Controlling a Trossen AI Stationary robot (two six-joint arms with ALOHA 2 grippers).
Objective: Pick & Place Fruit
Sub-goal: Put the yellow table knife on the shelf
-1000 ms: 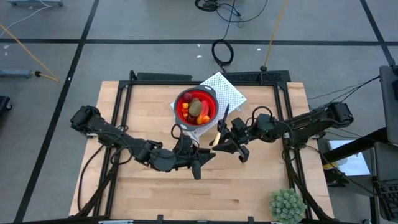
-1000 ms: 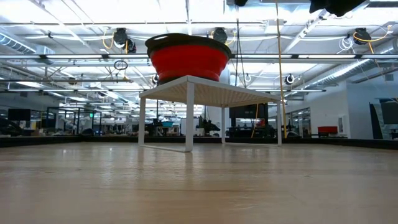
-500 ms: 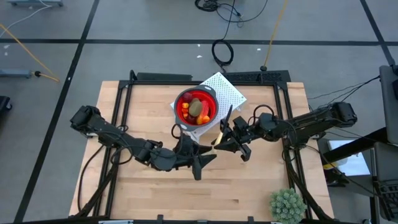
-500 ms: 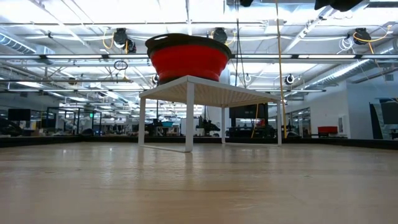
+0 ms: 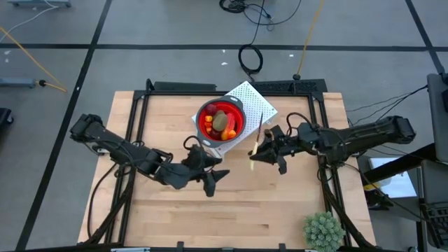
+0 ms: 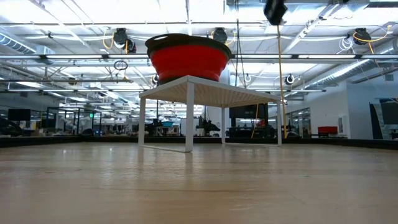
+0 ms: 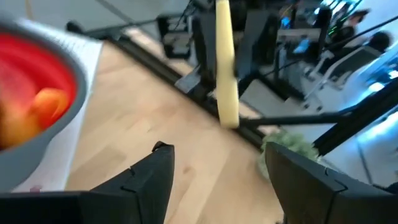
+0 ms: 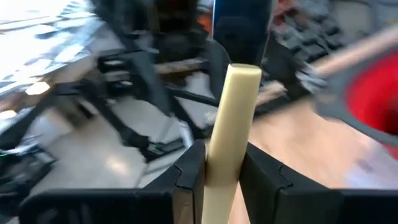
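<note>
High view: fruit [image 5: 220, 122] gathered in the red bowl [image 5: 238, 129] on the white rack [image 5: 260, 105]; none visible loose on the desk [image 5: 175, 210].
Placement appears largely complete, judged from the bare boards. Right tool [image 5: 269, 149], just beside the bowl, is clenched on the cream-handled knife [image 8: 229, 124], blade toward the rack. Left tool [image 7: 219, 180] hovers nearer the desk's front, fingers parted and holding nothing. A spiky green plant ball [image 5: 323, 232] sits at the corner, well apart.

From above I see the fruit [image 5: 220, 122] piled in the red bowl [image 5: 237, 129] on its white stand [image 5: 260, 105]. My right pincer [image 5: 260, 151] grips the cream-handled knife [image 5: 256, 140] beside it; my left pincer [image 5: 215, 179] hangs spread over bare table [image 5: 280, 210].
</note>
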